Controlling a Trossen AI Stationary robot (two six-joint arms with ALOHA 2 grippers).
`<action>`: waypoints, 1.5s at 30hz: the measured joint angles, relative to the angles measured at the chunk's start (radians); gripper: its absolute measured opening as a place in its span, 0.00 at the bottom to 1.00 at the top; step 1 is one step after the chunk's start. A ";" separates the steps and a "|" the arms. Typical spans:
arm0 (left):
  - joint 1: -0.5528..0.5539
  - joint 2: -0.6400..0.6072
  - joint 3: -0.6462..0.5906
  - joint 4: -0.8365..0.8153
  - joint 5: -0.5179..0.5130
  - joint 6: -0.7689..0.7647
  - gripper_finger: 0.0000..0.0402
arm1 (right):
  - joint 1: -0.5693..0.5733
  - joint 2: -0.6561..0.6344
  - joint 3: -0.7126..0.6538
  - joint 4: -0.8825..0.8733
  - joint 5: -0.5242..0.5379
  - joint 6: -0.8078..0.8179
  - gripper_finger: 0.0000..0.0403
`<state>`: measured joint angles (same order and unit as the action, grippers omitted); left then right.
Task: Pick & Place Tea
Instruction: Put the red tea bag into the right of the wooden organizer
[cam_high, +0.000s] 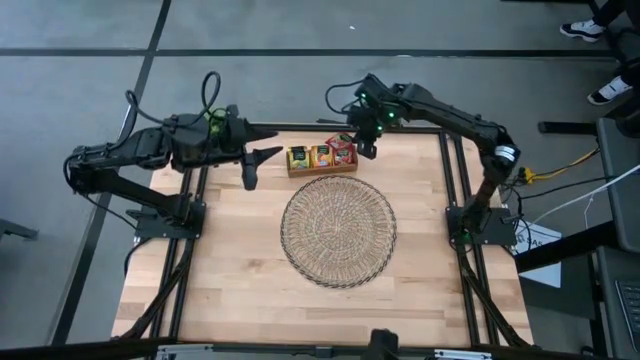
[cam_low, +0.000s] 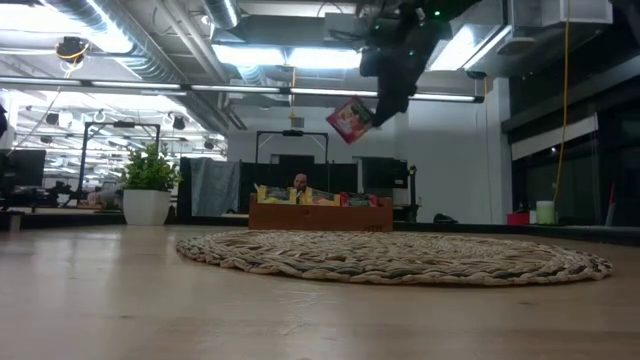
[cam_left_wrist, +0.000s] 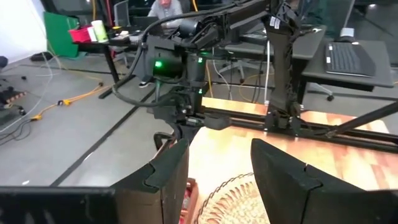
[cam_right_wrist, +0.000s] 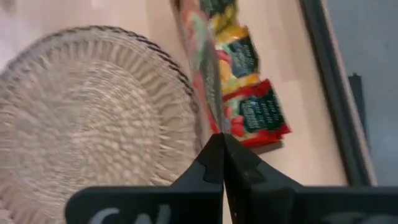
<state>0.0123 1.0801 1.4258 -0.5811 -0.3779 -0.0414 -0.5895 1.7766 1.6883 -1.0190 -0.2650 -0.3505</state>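
Observation:
A red tea sachet (cam_low: 350, 118) hangs in the air over the table's far side, with my right gripper (cam_right_wrist: 217, 149) shut on it. Just below it stands a low wooden box (cam_high: 322, 171) holding more tea sachets, among them a yellow one (cam_right_wrist: 241, 57) and a red one (cam_right_wrist: 262, 115). The round wicker mat (cam_high: 338, 232) lies in the table's middle, nearer than the box. My left gripper (cam_high: 250, 168) hovers open to the left of the box, with nothing between its fingers (cam_left_wrist: 165, 180). My right gripper pinches the sachet's edge (cam_right_wrist: 214, 123) between its two shut fingertips, slanting down from the far right. The wrist view shows the sachet edge-on, running straight out from the fingertips. It is tilted and lifted clear, above the box.
A small potted plant (cam_low: 148, 185) shows beyond the table at the far left. Dark frame rails (cam_high: 455, 180) run along the table's left and right sides. Bare wood lies near the front edge (cam_high: 330, 315).

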 joint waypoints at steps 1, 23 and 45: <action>0.006 0.000 0.000 0.000 0.002 0.000 0.42 | -0.003 0.018 0.024 -0.018 0.010 -0.009 0.00; 0.027 0.000 0.000 -0.032 0.032 0.001 0.42 | -0.010 0.272 0.207 -0.228 0.181 -0.283 0.00; 0.027 0.000 0.000 -0.040 0.032 -0.014 0.42 | 0.001 0.365 0.208 -0.248 0.298 -0.338 0.00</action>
<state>0.0395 1.0801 1.4258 -0.6213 -0.3462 -0.0555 -0.5880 2.1414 1.8965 -1.2675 0.0334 -0.6882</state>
